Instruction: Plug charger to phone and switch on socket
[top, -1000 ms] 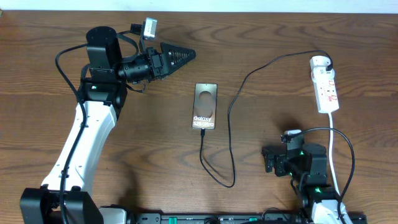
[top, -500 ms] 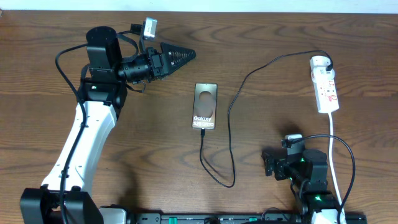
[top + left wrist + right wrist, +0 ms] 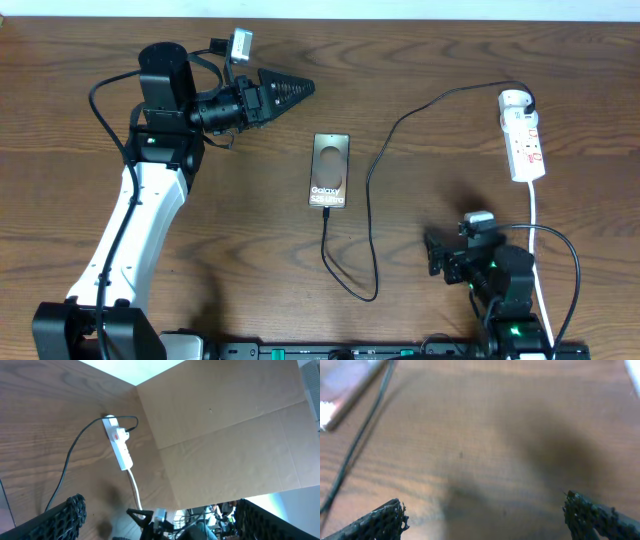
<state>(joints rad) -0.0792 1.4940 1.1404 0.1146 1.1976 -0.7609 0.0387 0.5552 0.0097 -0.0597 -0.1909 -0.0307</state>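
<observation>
The bronze phone (image 3: 330,171) lies flat mid-table, lettering up. The thin black charger cable (image 3: 373,200) runs from the phone's near edge, where its tip touches, loops toward the front and climbs to the white power strip (image 3: 526,140) at the far right. The strip also shows in the left wrist view (image 3: 120,447). My left gripper (image 3: 292,91) hovers open and empty, just behind and slightly left of the phone and turned on its side. My right gripper (image 3: 436,256) is open and empty, low over bare table at the front right. The right wrist view shows the blurred phone (image 3: 342,392) and cable (image 3: 357,447).
The strip's thick white cord (image 3: 537,235) runs toward the front edge beside the right arm. A brown cardboard wall (image 3: 225,435) stands past the table's right side. The dark wood table (image 3: 230,230) lies between the arms.
The right arm has risen a little, with its gripper still open. The left arm, phone, cable and strip have not moved.
</observation>
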